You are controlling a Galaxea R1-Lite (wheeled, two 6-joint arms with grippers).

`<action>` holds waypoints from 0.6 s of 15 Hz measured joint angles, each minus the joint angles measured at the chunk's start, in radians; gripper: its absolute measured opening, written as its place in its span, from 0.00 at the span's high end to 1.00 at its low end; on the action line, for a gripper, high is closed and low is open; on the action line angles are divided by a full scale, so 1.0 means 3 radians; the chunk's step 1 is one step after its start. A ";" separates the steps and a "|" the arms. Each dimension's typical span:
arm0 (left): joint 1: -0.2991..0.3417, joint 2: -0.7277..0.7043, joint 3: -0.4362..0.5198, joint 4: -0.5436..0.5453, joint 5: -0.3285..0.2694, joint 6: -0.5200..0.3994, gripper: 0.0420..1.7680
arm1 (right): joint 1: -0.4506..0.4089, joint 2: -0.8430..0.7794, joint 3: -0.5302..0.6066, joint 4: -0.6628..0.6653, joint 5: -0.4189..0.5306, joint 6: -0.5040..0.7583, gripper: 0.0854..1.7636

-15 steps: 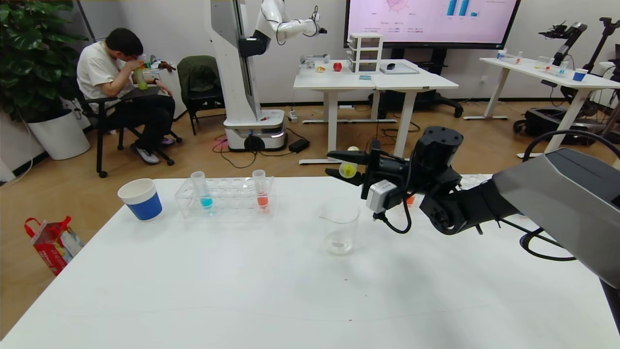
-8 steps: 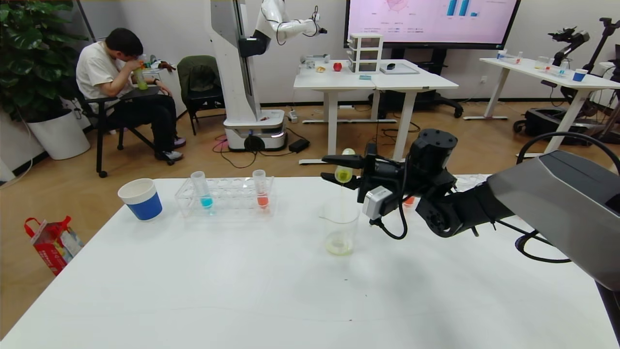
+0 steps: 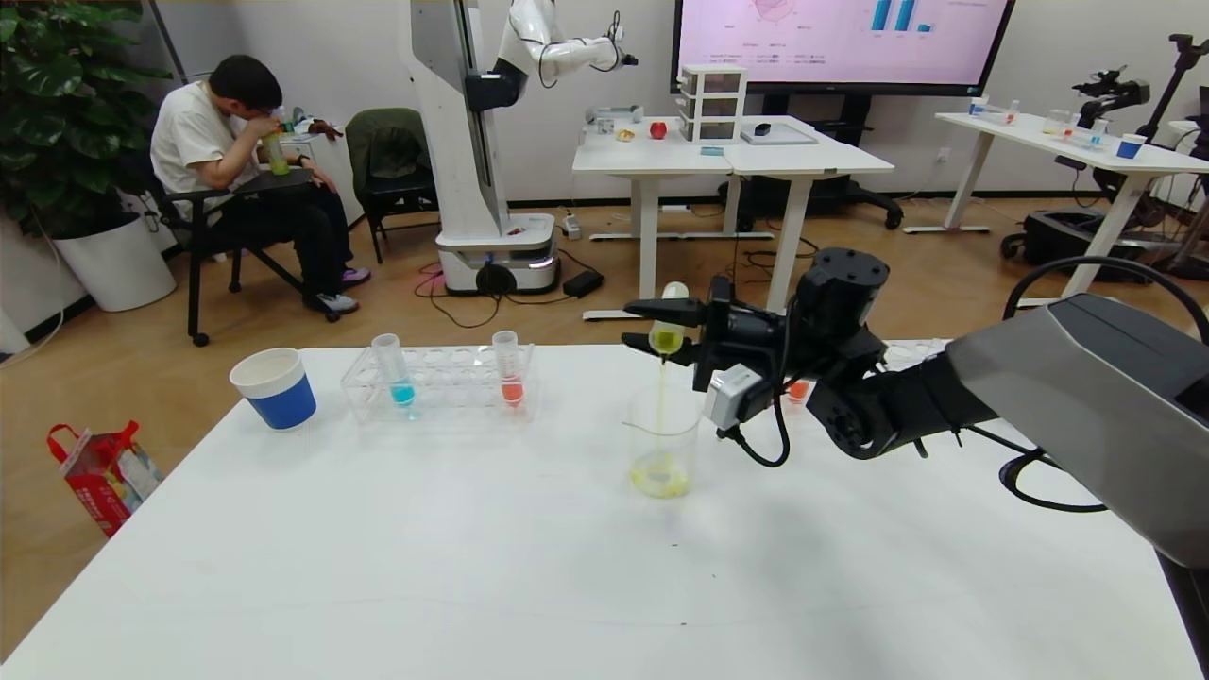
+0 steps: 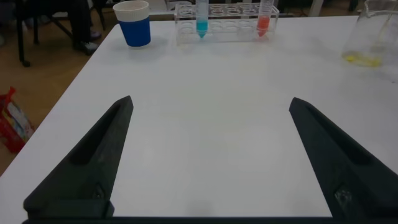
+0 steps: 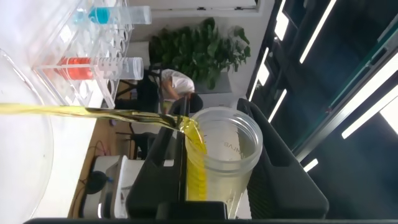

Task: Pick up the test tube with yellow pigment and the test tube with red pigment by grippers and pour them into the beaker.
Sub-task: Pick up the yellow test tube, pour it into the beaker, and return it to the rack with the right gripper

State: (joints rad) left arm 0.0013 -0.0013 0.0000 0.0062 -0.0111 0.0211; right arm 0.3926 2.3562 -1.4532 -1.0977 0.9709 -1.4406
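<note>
My right gripper (image 3: 664,338) is shut on the test tube with yellow pigment (image 3: 668,329) and holds it tipped over above the beaker (image 3: 663,442). A thin yellow stream runs from the tube mouth (image 5: 225,144) into the beaker, where yellow liquid pools at the bottom. The test tube with red pigment (image 3: 508,368) stands upright in the clear rack (image 3: 439,382) at the back left, next to a blue-liquid tube (image 3: 393,370). In the left wrist view my left gripper (image 4: 211,124) is open and empty, low over the near table; the rack (image 4: 227,25) shows far ahead.
A blue-and-white paper cup (image 3: 275,387) stands left of the rack. Another orange-red tube (image 3: 799,389) shows behind my right arm. The white table (image 3: 472,567) reaches to the front edge. A person sits at the far left of the room.
My right gripper has tilted the yellow tube further over the beaker. Yellow liquid began pouring and now collects in the beaker, which was empty one second ago.
</note>
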 joint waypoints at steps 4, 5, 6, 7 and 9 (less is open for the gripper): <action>0.0000 0.0000 0.0000 -0.0001 0.0000 0.0000 0.01 | 0.0000 0.0000 -0.0052 -0.0001 0.0055 -0.0123 0.74; 0.0000 0.0000 0.0000 -0.0001 0.0000 0.0000 0.01 | 0.0000 0.0000 -0.0057 -0.0004 0.0067 -0.0164 0.74; 0.0000 0.0000 0.0000 -0.0001 0.0001 0.0001 0.01 | -0.0004 -0.0001 -0.0057 -0.0004 0.0082 -0.0225 0.74; 0.0000 0.0000 0.0000 -0.0003 0.0000 0.0001 0.01 | -0.0007 -0.0001 -0.0060 -0.0002 0.0097 -0.0305 0.74; 0.0000 0.0000 0.0000 0.0000 0.0000 0.0000 0.01 | 0.0000 -0.0003 -0.0060 -0.0001 0.0120 -0.0409 0.74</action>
State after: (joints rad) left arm 0.0013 -0.0013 0.0000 0.0062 -0.0111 0.0211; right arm 0.3926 2.3553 -1.4711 -1.0979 1.0068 -1.5634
